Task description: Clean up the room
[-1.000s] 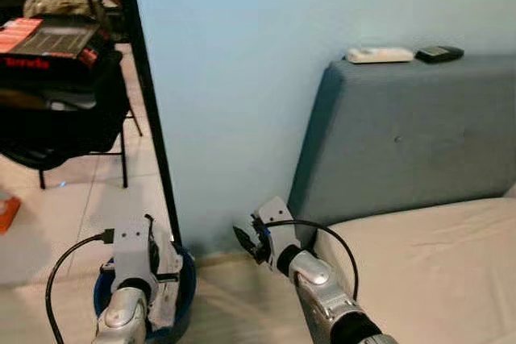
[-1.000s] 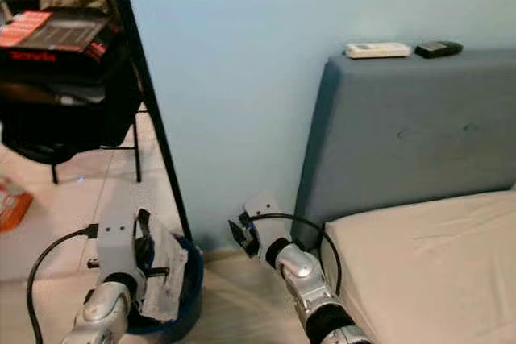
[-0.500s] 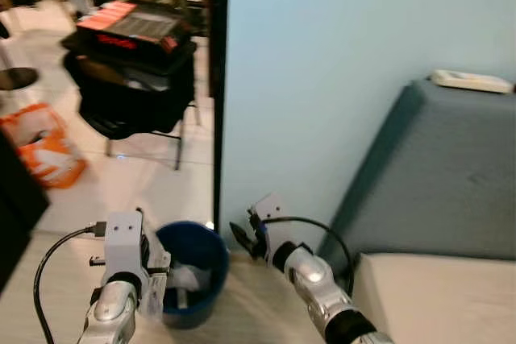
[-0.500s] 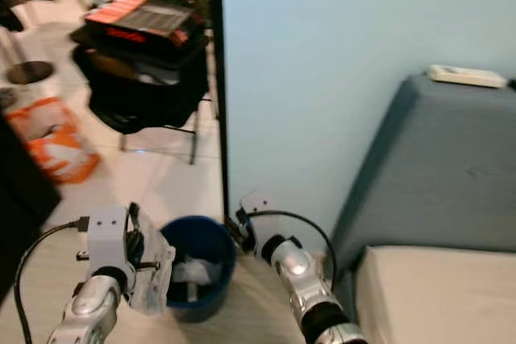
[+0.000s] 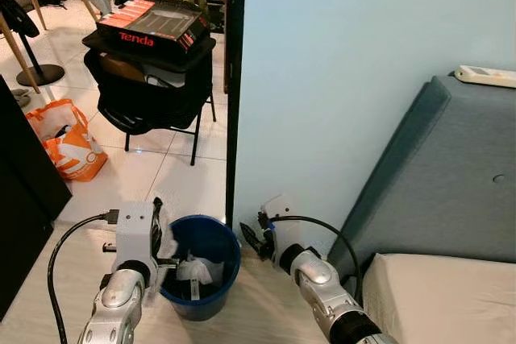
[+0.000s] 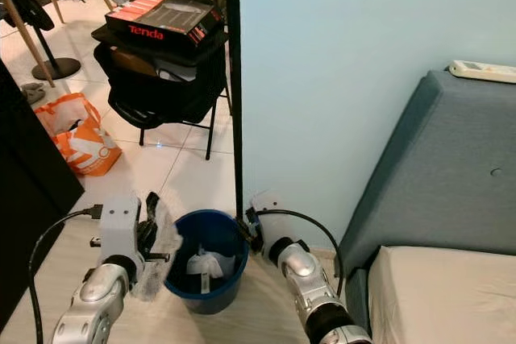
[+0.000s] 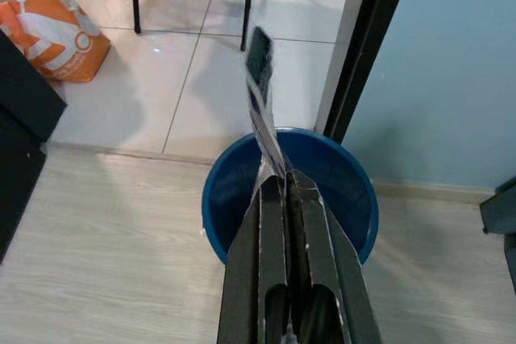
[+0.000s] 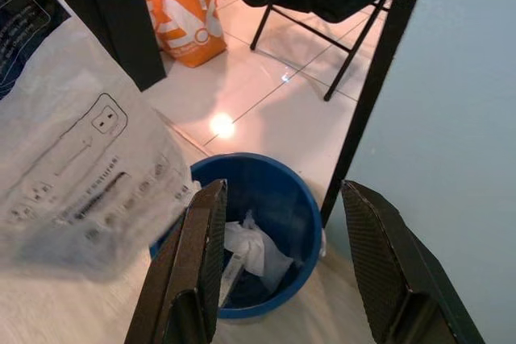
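Here the left pincer (image 7: 286,187) is clamped on a clear plastic wrapper (image 8: 76,159) just beside the blue bin's (image 5: 211,241) rim. Crumpled paper (image 6: 206,267) lies inside the bin. To its right, the right pincer (image 8: 278,199) hovers with fingers apart.

Floor (image 5: 161,175) bears blue bin (image 5: 199,270), orange bag (image 5: 66,139)
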